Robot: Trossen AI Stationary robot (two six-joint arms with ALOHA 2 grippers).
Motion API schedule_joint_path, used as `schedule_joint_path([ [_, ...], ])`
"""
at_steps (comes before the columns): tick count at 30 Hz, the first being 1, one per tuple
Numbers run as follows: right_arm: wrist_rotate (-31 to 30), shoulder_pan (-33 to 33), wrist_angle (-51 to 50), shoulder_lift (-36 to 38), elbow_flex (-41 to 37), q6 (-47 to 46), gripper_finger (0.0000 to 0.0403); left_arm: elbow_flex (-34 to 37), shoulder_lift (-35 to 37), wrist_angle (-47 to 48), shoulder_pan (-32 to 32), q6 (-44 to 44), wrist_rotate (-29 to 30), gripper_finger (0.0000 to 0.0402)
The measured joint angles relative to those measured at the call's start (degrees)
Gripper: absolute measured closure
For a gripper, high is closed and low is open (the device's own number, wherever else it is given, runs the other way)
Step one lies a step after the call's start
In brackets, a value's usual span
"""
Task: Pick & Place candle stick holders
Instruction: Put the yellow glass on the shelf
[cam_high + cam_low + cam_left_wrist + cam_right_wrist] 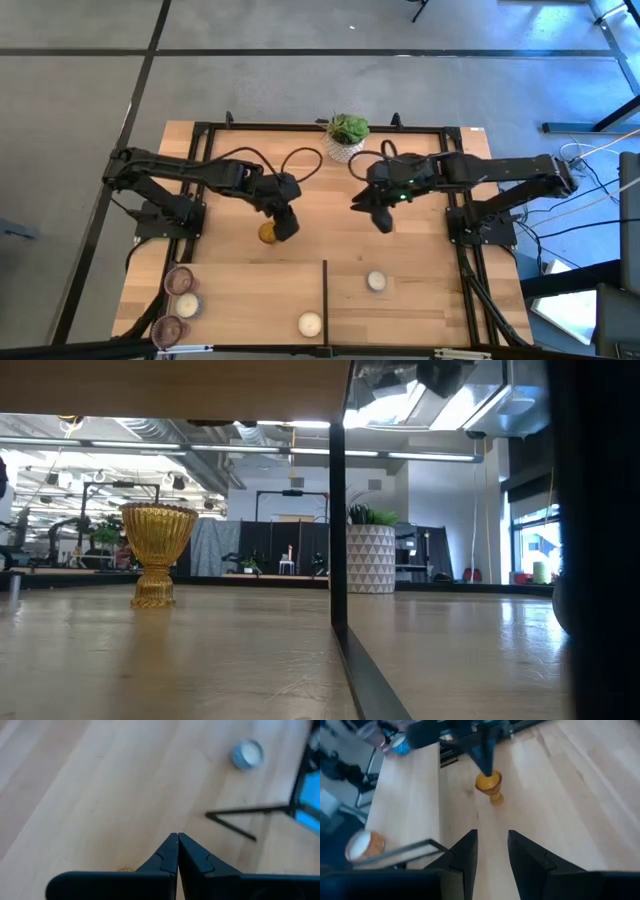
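Note:
The amber glass holder (268, 233) stands upright on its foot on the table, left of centre; it also shows in the low view (158, 550) and the right wrist view (489, 785). My left gripper (286, 222) is shut and hangs just above it, fingers pointing down, touching nothing. My right gripper (380, 218) is open and empty over the table's middle right. A blue holder and an orange-brown one stand near the front. Two pinkish holders (178, 280) (170, 327) and a blue one (187, 305) stand at the front left corner.
A white patterned pot with a green plant (346, 135) stands at the far edge's middle. A thin black divider bar (325, 300) runs from the front edge toward the centre. Black frame rails border the table. Bare wood lies between the two grippers.

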State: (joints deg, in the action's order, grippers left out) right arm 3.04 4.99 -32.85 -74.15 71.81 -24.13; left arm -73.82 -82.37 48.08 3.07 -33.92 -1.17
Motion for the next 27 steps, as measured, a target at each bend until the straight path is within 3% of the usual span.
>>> schedule_joint_path([
  [5, -1.75, -0.02, -3.06, 4.80, 0.00, 6.66, 0.0292, 0.42, -0.04, 0.87, -1.08, -14.34, 3.95, 0.0400],
  [9, -3.29, -0.02, 0.50, 7.53, 0.00, 7.77, 0.0292, 1.79, -0.10, 3.66, -1.77, -24.64, 5.02, 0.0400],
  [14, -3.31, 0.07, 4.79, 8.68, 0.04, 5.05, 0.0292, 2.21, -0.13, 3.61, -1.64, -20.79, 1.57, 0.0390],
  [19, -6.77, 0.37, 5.58, 8.42, 0.07, -0.97, 0.0292, 2.21, -0.13, 4.83, -1.70, -13.13, -0.20, 0.0352],
  [24, -8.89, 1.55, 5.85, 7.67, 0.09, -4.01, 0.0292, 2.21, -0.13, 20.33, -0.31, -10.45, 1.27, 0.0301],
  [27, -12.20, 2.98, 5.97, 6.77, 0.09, -5.48, 0.0292, 2.21, -0.13, 25.48, 0.08, -14.57, 3.16, 0.0269],
])
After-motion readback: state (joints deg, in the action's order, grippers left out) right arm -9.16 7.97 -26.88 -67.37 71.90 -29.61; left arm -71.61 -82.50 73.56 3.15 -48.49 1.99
